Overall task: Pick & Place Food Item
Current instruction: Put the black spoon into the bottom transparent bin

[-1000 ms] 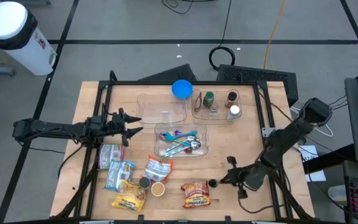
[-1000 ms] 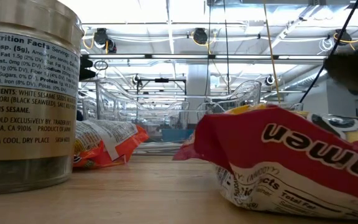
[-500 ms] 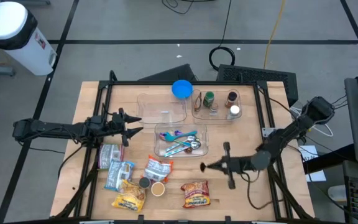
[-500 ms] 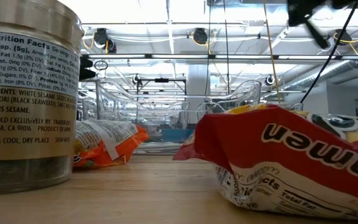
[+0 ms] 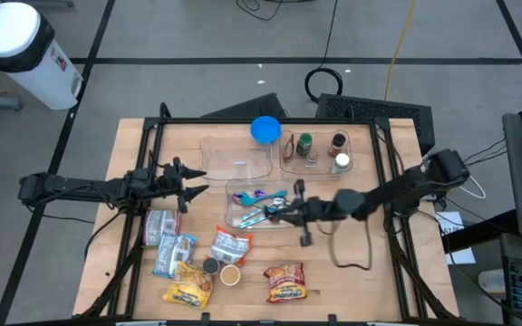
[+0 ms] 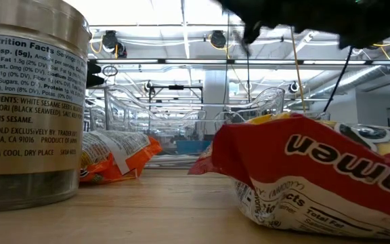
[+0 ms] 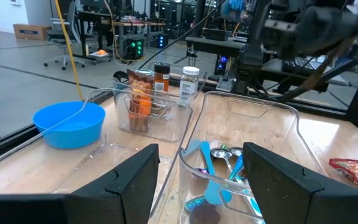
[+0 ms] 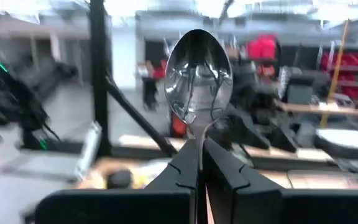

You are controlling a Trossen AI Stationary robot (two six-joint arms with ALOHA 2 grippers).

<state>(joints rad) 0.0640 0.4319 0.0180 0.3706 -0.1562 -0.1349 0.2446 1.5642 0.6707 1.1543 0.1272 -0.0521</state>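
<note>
Your right gripper (image 5: 290, 207) has swung from near the ramen packet (image 5: 285, 282) up over the cutlery tray (image 5: 299, 217), clamped on a spoon (image 8: 198, 67). Release into that tray looks next; your left gripper (image 5: 198, 186) waits beside it, wide and empty.

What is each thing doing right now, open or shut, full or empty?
Right gripper: shut on shiny metal spoon, above clear plastic cutlery bin.
Cutlery bin: holds spoons.
Left gripper: open, empty.
Blue round bowl: empty.
Clear plastic spice bin: holds upright jars.
</note>
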